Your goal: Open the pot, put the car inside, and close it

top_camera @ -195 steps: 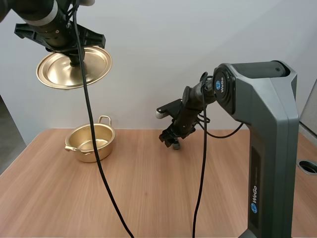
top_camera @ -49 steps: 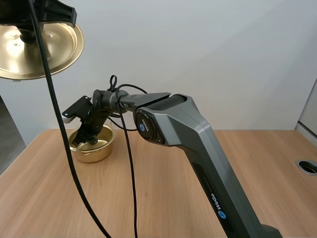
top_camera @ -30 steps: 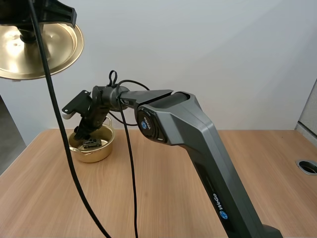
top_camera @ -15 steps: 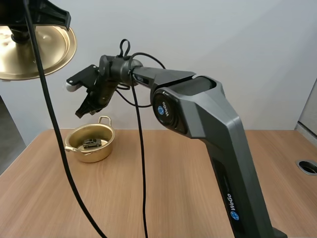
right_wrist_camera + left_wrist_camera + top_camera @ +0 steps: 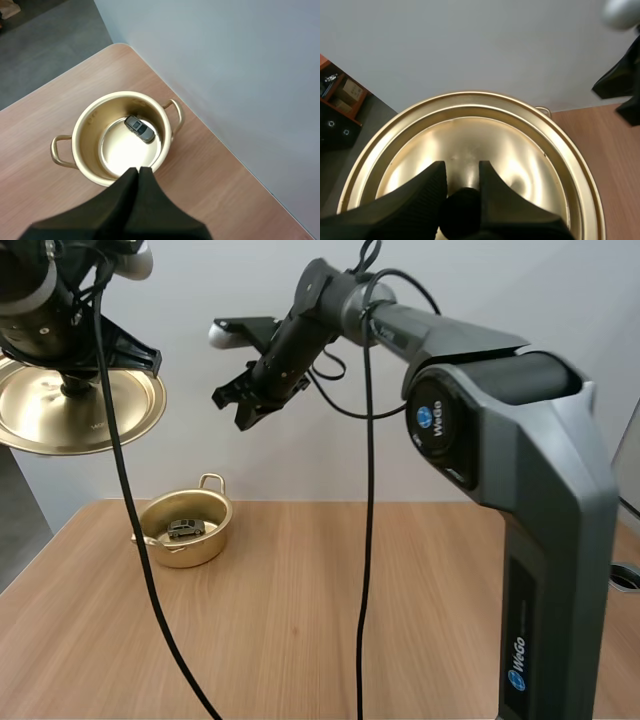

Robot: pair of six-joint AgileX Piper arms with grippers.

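My left gripper (image 5: 462, 172) clamps the lid (image 5: 80, 418) high beside the open far-left pot (image 5: 190, 552), the car (image 5: 184, 529) lying inside. My right gripper (image 5: 240, 405), closed on nothing, hangs high. I should lower the lid level and centred on the rim.

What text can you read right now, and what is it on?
"WeGo": on the right arm, running up its grey upright link.
Lettering on the blue round badge at that arm's joint: too small to read.
No text on the pot or car.
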